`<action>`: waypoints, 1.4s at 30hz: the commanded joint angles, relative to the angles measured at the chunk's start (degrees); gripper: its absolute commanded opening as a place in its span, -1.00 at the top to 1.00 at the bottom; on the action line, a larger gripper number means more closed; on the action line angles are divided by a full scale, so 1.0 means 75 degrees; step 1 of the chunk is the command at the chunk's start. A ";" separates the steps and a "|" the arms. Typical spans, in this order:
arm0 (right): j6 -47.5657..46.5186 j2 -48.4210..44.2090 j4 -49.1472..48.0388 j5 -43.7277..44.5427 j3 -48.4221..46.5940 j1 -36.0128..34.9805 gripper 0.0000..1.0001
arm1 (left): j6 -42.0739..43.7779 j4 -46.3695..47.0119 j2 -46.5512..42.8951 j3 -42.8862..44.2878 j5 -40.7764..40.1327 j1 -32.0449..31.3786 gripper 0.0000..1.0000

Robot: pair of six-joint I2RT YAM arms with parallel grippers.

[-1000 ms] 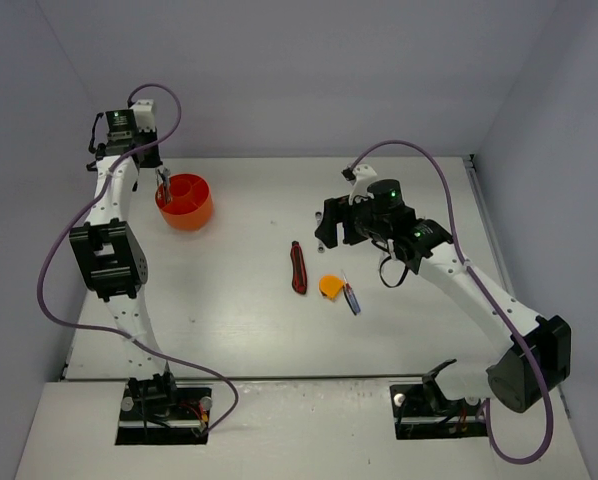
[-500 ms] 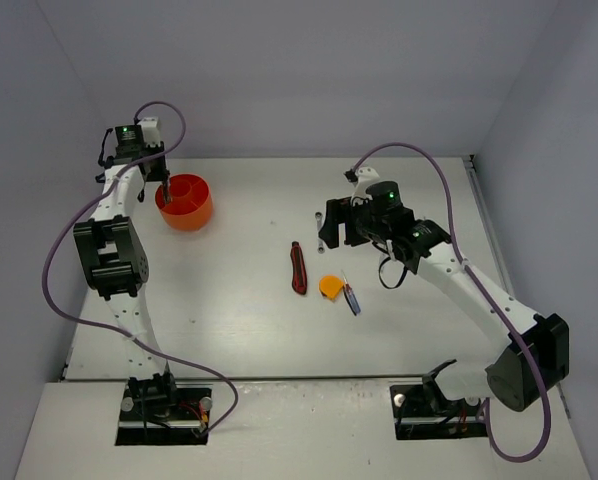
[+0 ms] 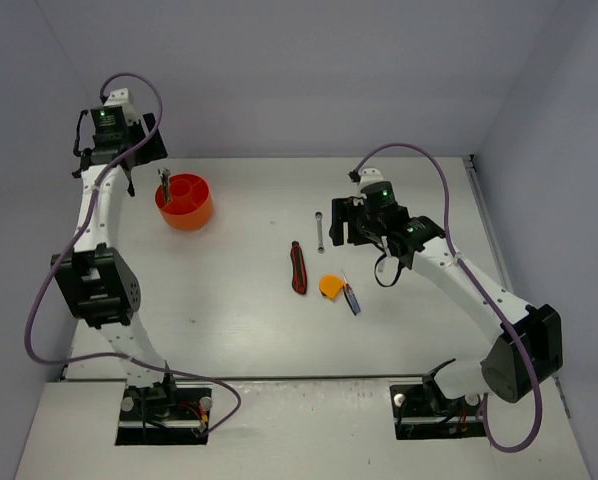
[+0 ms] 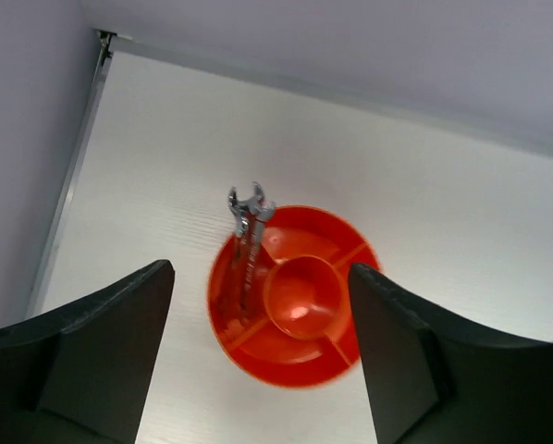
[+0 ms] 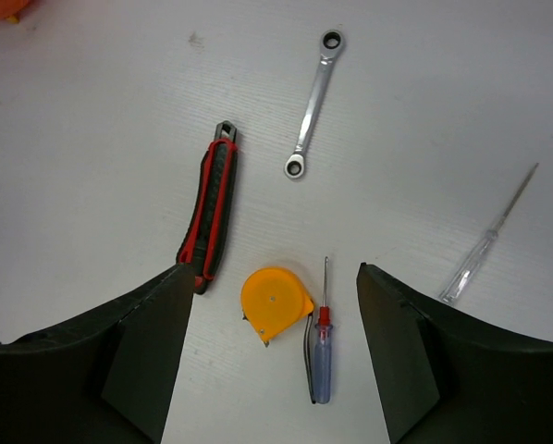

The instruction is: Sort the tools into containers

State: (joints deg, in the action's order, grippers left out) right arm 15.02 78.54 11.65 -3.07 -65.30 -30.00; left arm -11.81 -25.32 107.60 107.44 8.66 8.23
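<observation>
The orange-red tub stands at the back left, with silver wrenches leaning upright in its left compartment. My left gripper hangs open high above the tub and holds nothing. My right gripper is open above the loose tools: a silver ratchet wrench, a red-black handled tool, a round orange tape measure and a blue-red screwdriver. In the top view these lie mid-table, just left of and below the right gripper.
A thin clear-handled screwdriver lies to the right of the other tools. Grey walls close the table at the back and both sides. The left arm stands tall along the left wall.
My left gripper has opened, let go of a wrench in the tub, and lifted back and to the left. The right gripper has drawn back a little, uncovering the ratchet wrench.
</observation>
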 commanded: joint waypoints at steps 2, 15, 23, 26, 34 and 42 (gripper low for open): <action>0.0477 0.0423 0.0018 0.0899 -0.0535 0.0075 -0.31 | -0.1869 -0.0056 -0.1752 -0.0745 -0.0539 -0.0898 -0.52; 0.0707 0.2363 0.0088 0.0907 -0.1629 0.0075 -0.08 | -0.2949 -0.1013 -0.4336 -0.3928 -0.1256 -0.3723 -0.54; 0.0915 0.4046 0.0556 0.0901 -0.2731 0.0063 -0.04 | -0.3089 -0.1089 -0.5171 -0.4974 -0.1155 -0.3874 -0.54; 0.0981 0.4679 0.0651 0.0921 -0.3197 0.0075 0.00 | -0.2980 -0.1169 -0.5299 -0.5021 -0.0990 -0.3865 -0.54; 0.1089 0.5872 0.1101 0.1146 -0.4267 0.0098 0.10 | -0.2808 -0.1183 -0.5440 -0.4939 -0.0698 -0.3884 -0.54; 0.1141 0.6585 0.1239 0.1350 -0.4852 0.0160 0.23 | -0.2660 -0.1214 -0.5460 -0.5056 -0.0721 -0.3875 -0.54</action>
State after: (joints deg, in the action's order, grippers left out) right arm 22.71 127.48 19.62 4.42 -97.93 -29.27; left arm -33.10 -35.77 68.12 69.38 2.83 -20.58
